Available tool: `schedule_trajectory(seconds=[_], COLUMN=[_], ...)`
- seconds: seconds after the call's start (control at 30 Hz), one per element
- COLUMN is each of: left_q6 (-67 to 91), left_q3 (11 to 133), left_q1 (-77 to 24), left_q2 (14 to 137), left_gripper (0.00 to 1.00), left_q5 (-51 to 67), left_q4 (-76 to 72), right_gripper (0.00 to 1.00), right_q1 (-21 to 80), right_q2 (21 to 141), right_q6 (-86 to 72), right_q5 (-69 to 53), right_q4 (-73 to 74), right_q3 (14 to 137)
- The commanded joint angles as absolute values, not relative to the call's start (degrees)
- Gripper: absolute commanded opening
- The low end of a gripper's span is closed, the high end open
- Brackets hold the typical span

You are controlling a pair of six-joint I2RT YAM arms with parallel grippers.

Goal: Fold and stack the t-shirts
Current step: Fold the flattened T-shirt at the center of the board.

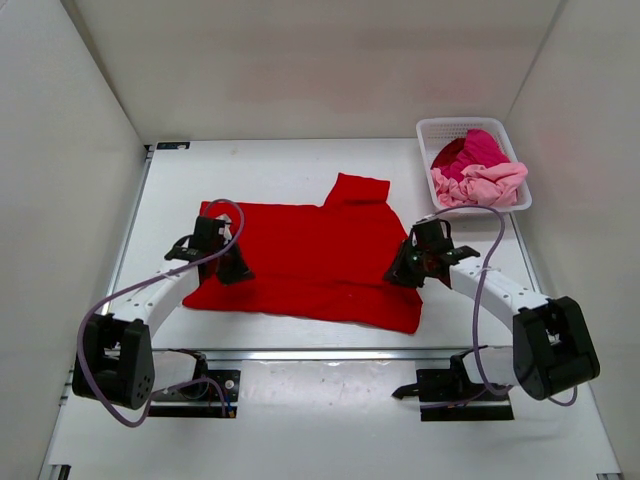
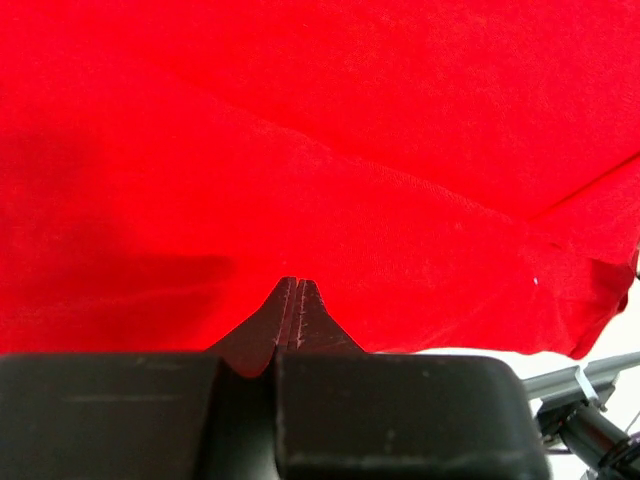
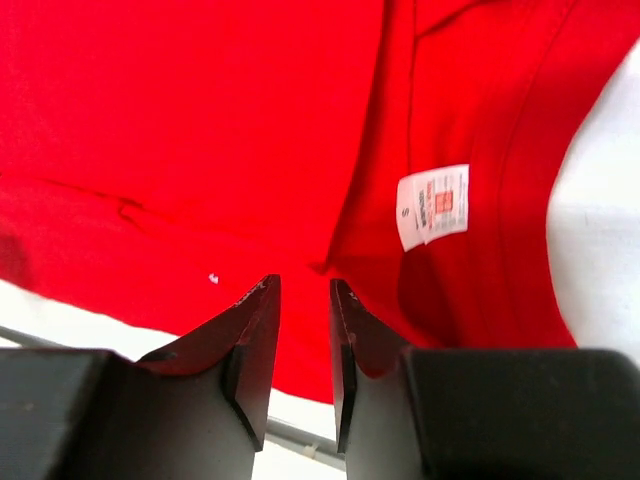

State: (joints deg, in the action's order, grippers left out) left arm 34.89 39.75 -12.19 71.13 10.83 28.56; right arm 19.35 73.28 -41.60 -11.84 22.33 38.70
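Observation:
A bright red t-shirt (image 1: 310,260) lies spread flat on the white table, one sleeve pointing to the back. My left gripper (image 1: 240,271) is at the shirt's left edge. In the left wrist view it (image 2: 298,283) is shut just over the red cloth (image 2: 320,150), and nothing shows between the jaws. My right gripper (image 1: 396,275) is at the shirt's right edge. In the right wrist view it (image 3: 302,286) is open by a narrow gap over the red cloth (image 3: 150,120), next to the collar's white neck label (image 3: 432,206). A magenta t-shirt (image 1: 472,150) and a pale pink t-shirt (image 1: 482,185) lie crumpled in the basket.
A white lattice basket (image 1: 428,130) stands at the back right corner of the table. White walls enclose the table on the left, back and right. Both arm bases sit at the near edge, with cables looping above the arms.

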Motion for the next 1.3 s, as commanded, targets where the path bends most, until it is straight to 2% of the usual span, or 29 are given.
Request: schedule_trajectory(seconds=[0.0, 0.5, 0.83, 1.0, 1.27], left_q6=[34.37, 32.7, 32.7, 32.96, 32.34], left_q3=[38.59, 38.58, 39.2, 39.64, 40.52], left_q1=[-12.48, -13.01, -12.83, -12.74, -13.01], left_q2=[69.7, 70.05, 70.66, 71.1, 71.72], left_gripper=[0.0, 0.0, 0.0, 0.0, 0.0], left_q5=[12.22, 12.3, 12.22, 12.04, 11.52], left_q4=[26.89, 27.42, 27.42, 27.51, 28.3], right_gripper=[0.23, 0.23, 0.05, 0.01, 0.0], right_q1=[19.68, 21.36, 20.57, 19.96, 19.77], right_q2=[74.62, 78.66, 79.89, 83.84, 89.29], right_q6=[-41.75, -43.15, -43.16, -41.84, -41.05], right_q5=[-10.28, -10.46, -11.51, -10.99, -10.98], right_q4=[18.63, 15.83, 15.38, 16.7, 15.21], right_q3=[39.73, 38.32, 42.26, 47.2, 54.13])
